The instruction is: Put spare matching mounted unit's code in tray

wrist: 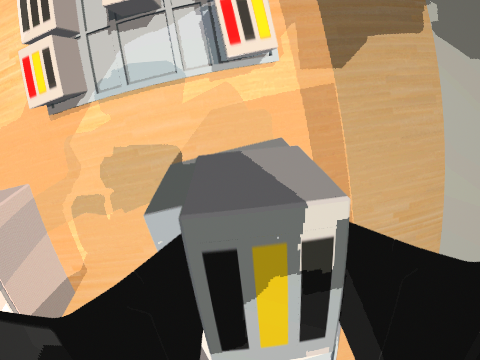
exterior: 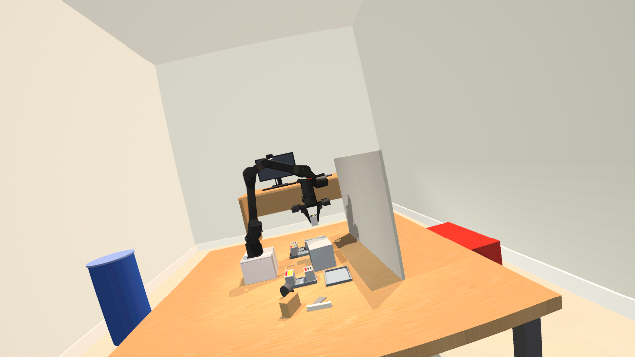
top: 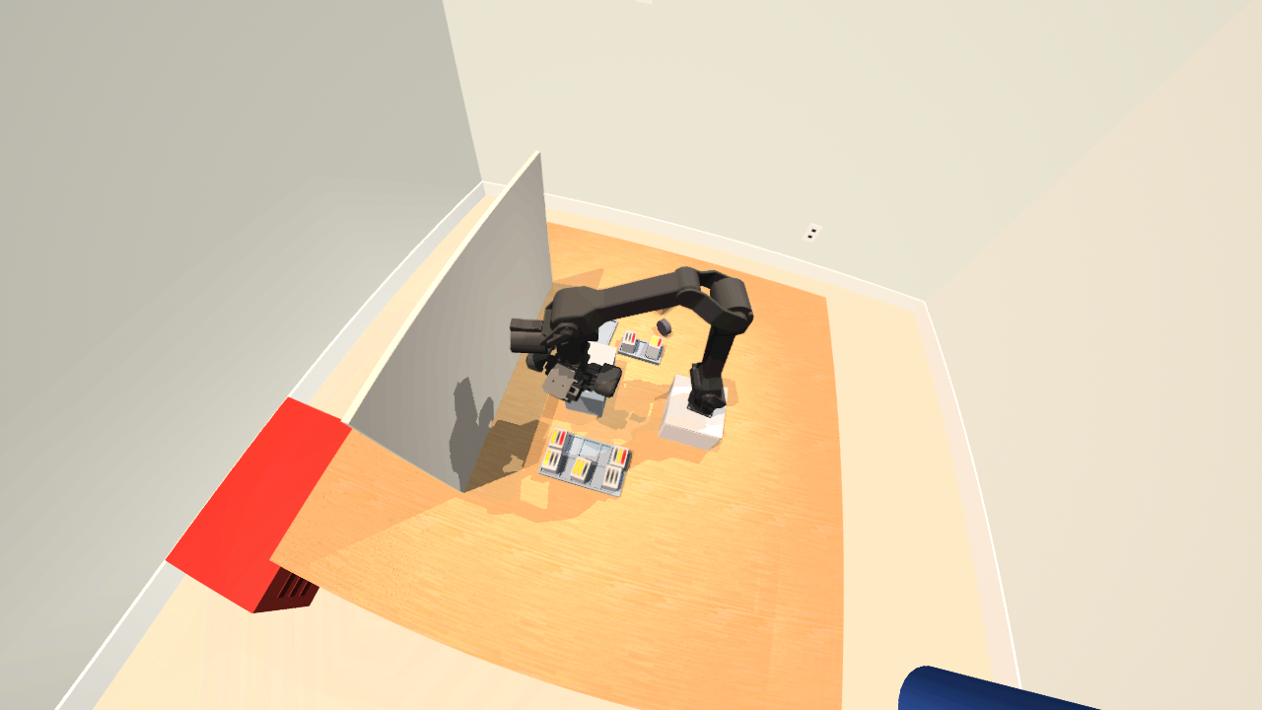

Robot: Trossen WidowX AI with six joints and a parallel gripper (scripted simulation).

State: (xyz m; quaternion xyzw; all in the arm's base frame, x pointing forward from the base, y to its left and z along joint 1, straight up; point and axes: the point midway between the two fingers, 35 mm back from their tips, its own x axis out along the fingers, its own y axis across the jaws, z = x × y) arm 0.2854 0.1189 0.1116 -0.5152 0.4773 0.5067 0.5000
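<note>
You have open air above the low flat tray [exterior: 338, 282]; the grey box [exterior: 322, 261] stands close beside it, and the tall panel [top: 458, 326] [exterior: 363, 212] walls off the side opposite your arm's base.

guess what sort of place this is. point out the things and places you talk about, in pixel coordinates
Probably a small robot test room: a robot arm [top: 641, 292] [exterior: 251, 195] on a wooden table [top: 706, 547] [exterior: 444, 306], a grey upright panel [top: 476, 335] [exterior: 366, 199], and a desk with a monitor behind.
</note>
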